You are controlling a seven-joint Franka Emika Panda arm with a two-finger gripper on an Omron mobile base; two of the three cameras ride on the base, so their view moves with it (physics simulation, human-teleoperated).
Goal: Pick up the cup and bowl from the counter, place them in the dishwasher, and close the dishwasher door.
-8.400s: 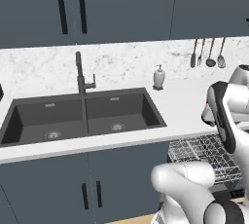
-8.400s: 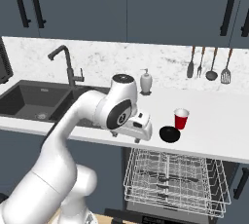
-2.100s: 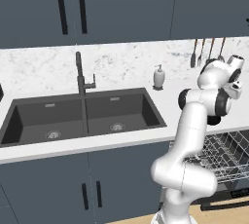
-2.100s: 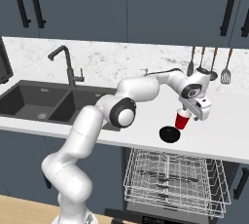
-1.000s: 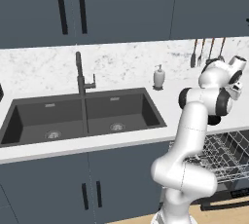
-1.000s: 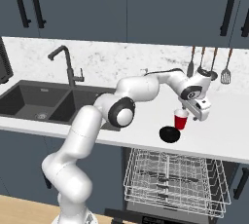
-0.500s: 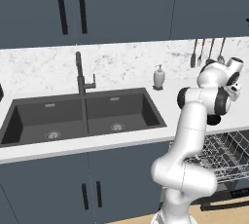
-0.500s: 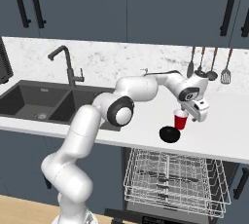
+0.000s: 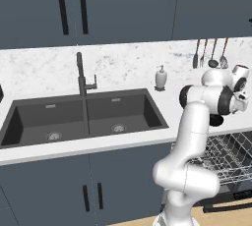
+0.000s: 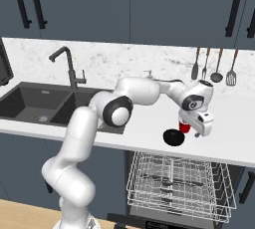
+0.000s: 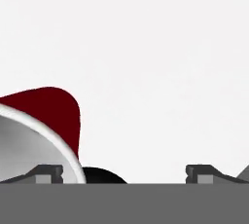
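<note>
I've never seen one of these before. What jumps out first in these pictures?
A big white arm stretches across the counter, its gripper lowered right over a red cup. A black bowl sits just beside the cup, near the counter's front edge. Below them the dishwasher stands open, its wire rack pulled out, and a dark double sink lies further left.

The white marbled counter (image 10: 234, 143) carries a dark double sink (image 9: 83, 117) on the left, a soap dispenser (image 9: 161, 78) by the far wall, and a red cup (image 10: 185, 127) beside a black bowl (image 10: 174, 137) near its front right edge.
</note>
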